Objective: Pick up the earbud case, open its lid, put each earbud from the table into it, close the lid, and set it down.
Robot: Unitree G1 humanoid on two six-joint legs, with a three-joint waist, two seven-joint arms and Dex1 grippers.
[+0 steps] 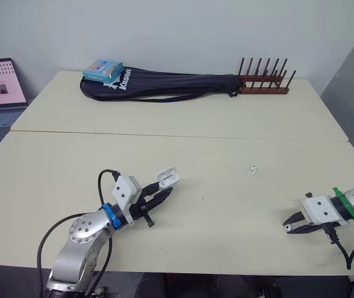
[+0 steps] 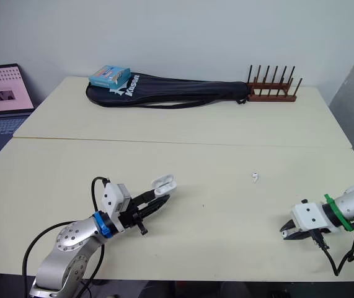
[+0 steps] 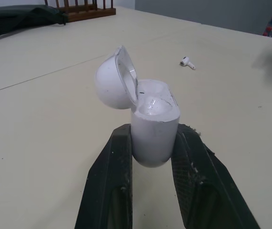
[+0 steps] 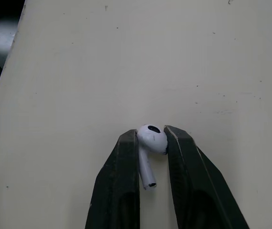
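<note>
The left gripper [image 1: 162,195] pinches the earbud case [image 3: 152,129] low over the bench [image 1: 226,149], with the lid open. The right gripper [image 1: 288,225] nips one earbud [image 4: 150,143] by its head. The other earbud [image 1: 253,169] lies nearer that side. Loading looks to be the step in hand, so the held bud next needs carrying across and seating stem-first.

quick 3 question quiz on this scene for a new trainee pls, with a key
1. True or false: the earbud case held in the left gripper has its lid shut.
2. What does the right gripper hold? A) an earbud B) the case C) nothing
3. How many earbuds lie loose on the table?
Key: 1 false, the lid stands open. 2 A. 3 one loose earbud, between the two grippers.
</note>
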